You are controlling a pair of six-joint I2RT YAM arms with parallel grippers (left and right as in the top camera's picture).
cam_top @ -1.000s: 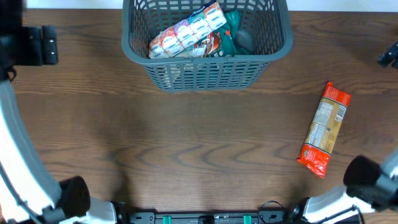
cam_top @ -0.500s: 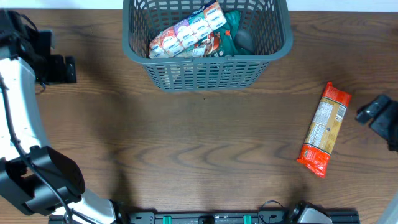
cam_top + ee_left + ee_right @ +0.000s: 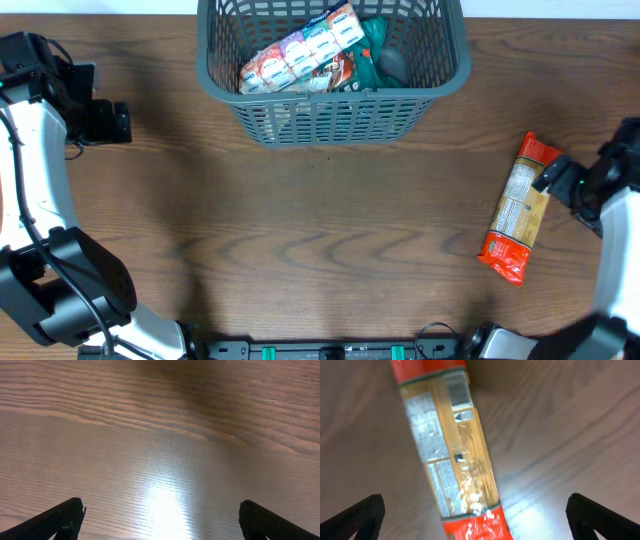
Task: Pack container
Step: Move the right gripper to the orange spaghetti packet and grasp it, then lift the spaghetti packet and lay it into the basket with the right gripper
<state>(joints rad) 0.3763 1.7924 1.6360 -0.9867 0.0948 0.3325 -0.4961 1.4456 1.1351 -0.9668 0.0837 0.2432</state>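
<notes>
The container (image 3: 330, 118) is a dark grey slotted basket at the top middle of the table, holding a white-and-orange packet (image 3: 300, 50) and a green packet (image 3: 372, 52). A long red-and-yellow spaghetti packet (image 3: 521, 208) lies flat on the table at the right; it also shows in the right wrist view (image 3: 449, 447). My right gripper (image 3: 563, 180) is open just right of the packet's upper half, and in the right wrist view (image 3: 475, 520) its fingers straddle the packet's red end above it. My left gripper (image 3: 112, 122) is open and empty over bare table at the far left (image 3: 159, 520).
The brown wooden table (image 3: 320, 250) spreads between the basket and the front edge. A black rail with green fittings (image 3: 330, 350) runs along the front edge. The arm bases stand at the front left (image 3: 70, 290) and front right.
My right gripper has moved left from the table's right edge to the spaghetti packet. My left gripper has shifted slightly right and down. The packets and basket have not moved.
</notes>
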